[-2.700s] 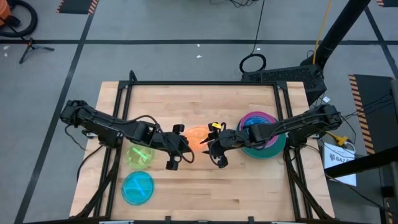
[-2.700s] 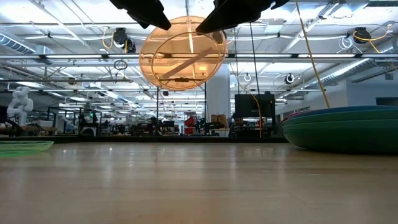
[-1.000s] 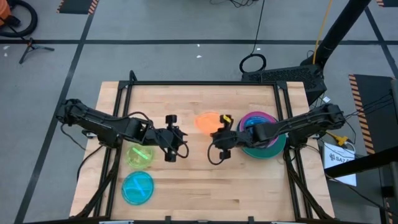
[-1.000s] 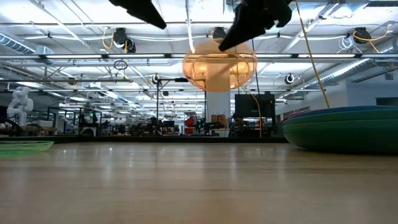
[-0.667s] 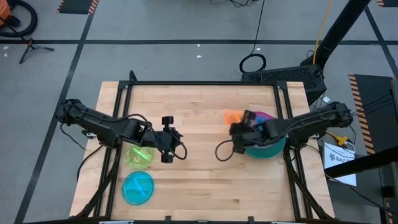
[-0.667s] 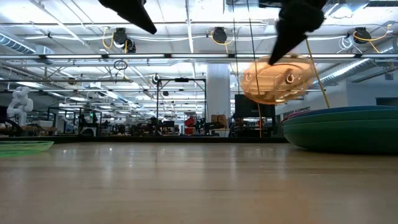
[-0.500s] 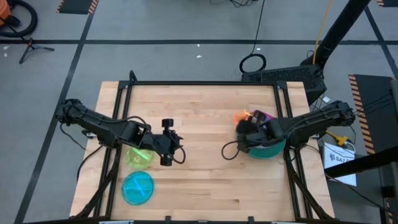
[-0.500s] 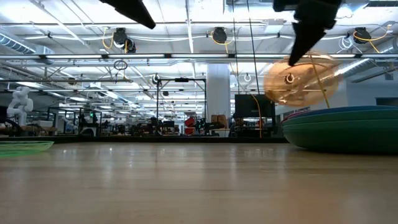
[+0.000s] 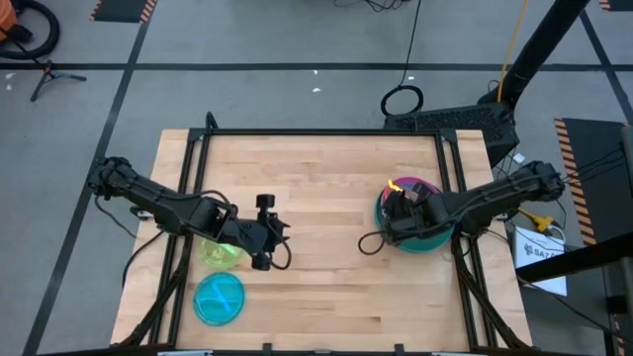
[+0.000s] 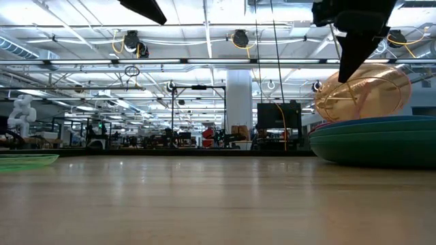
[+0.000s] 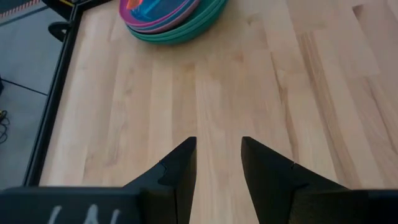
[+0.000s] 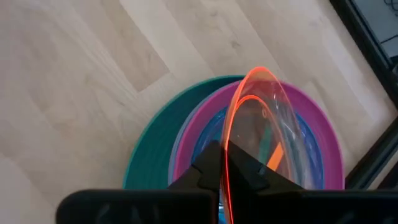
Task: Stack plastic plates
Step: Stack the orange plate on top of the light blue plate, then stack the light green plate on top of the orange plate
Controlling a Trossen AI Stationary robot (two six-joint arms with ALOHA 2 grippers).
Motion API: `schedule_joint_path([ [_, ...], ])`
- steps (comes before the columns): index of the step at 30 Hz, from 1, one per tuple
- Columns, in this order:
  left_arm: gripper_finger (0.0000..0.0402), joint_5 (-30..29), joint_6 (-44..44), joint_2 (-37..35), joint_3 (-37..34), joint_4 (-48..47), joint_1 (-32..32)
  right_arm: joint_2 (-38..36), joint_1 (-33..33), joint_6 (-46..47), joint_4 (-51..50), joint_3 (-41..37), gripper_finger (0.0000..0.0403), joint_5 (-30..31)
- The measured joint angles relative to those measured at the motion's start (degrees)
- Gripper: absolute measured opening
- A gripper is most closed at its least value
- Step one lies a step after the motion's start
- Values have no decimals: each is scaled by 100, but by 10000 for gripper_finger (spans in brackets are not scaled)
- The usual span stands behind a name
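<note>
High view shows the right gripper (image 9: 400, 201), closed on the orange plate (image 9: 396, 185), has moved from frame centre to above the stack (image 9: 427, 238) at right, ready for placing.

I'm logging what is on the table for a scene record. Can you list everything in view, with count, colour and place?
orange plate: one, clear orange, tilted, held above the stack on the table's right side.
stack of plates: one pile, teal at the bottom, then magenta and blue, right side of the table.
lime plate: one, lime green, left side, partly under the left arm.
cyan plate: one, cyan, front left.
table: one, light wood with a black frame.
right gripper: shut on the orange plate's rim, over the stack.
left gripper: open, empty, over bare wood left of centre.
</note>
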Motion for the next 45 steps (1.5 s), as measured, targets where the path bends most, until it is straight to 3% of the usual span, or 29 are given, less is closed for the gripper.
schedule_joint_path([
  [4,134,0,-41,0,0,-17,-44,0,-2,27,108,-127,19,-149],
  [15,134,0,-214,0,0,-55,-136,2,-2,106,231,-202,128,-136],
  [20,134,0,-374,0,0,-144,-132,2,-2,77,322,-202,147,-65],
  [24,134,0,-630,0,0,-391,-132,0,-2,-60,512,-202,148,331],
  [31,134,-45,-1227,0,2,-853,-132,0,-1,-1497,1800,-202,148,956],
  [39,134,-55,-1911,27,-182,-1232,-171,0,0,-3258,3603,-202,148,960],
  [45,134,-245,-2588,33,-611,-1566,-323,0,-2,-3785,4281,-202,148,933],
])
